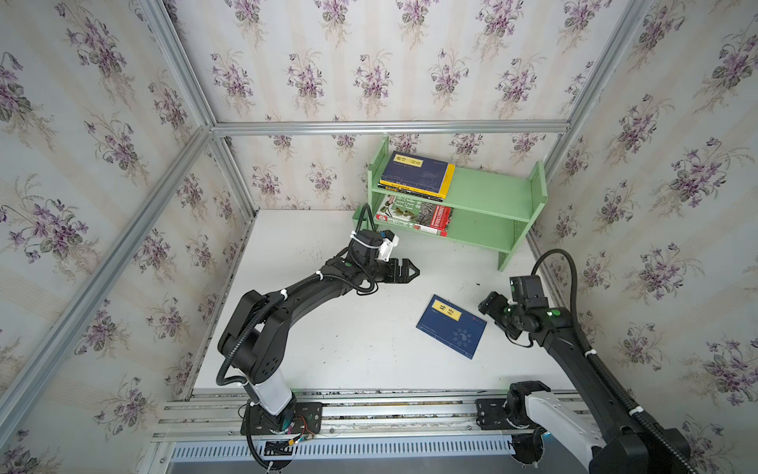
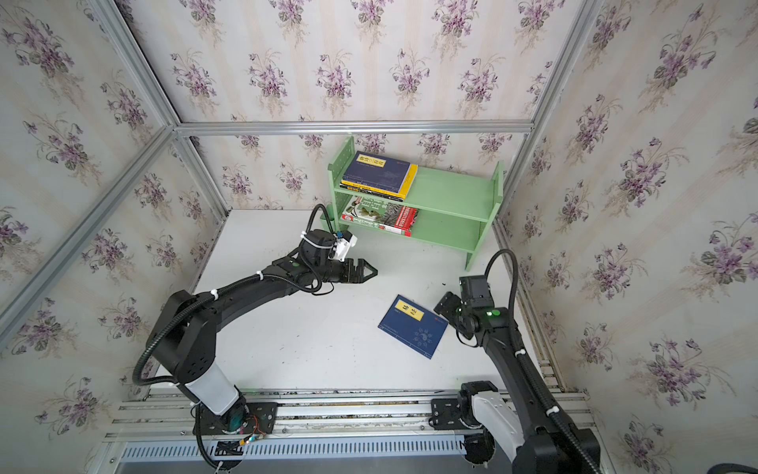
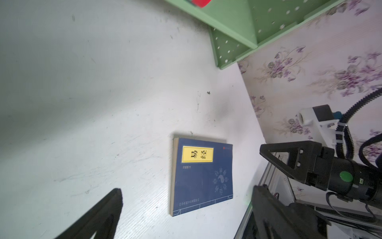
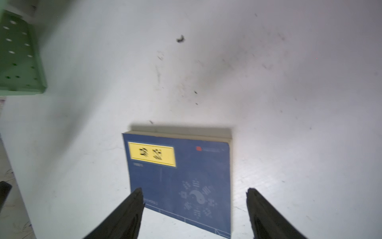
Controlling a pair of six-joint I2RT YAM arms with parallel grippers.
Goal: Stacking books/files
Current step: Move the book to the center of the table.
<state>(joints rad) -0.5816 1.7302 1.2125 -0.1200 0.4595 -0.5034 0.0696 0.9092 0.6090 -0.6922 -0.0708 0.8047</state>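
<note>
Your right gripper (image 4: 195,192) had its jaws apart and nothing in them. It hovered just above the loose navy book (image 4: 179,175), which lay flat on the table (image 4: 289,82) right under and ahead of the tips. The fingers (image 4: 128,213) straddled one side edge: one over the cover, one just outside it. Your left gripper (image 1: 404,271) was spread wide too, empty, well apart from the book, which lay ahead of its tips.

The step looked like the pick of the only book off the green shelf (image 1: 492,193). A flat paperback gives no lip, so the best move was to drop low, tilt, and work one finger under that edge before closing. Squeezing the cover alone risked a slip. The navy-topped stack (image 1: 416,172) was on the upper tier, far ahead. The plant-cover book (image 1: 414,213) lay on the tier below.
</note>
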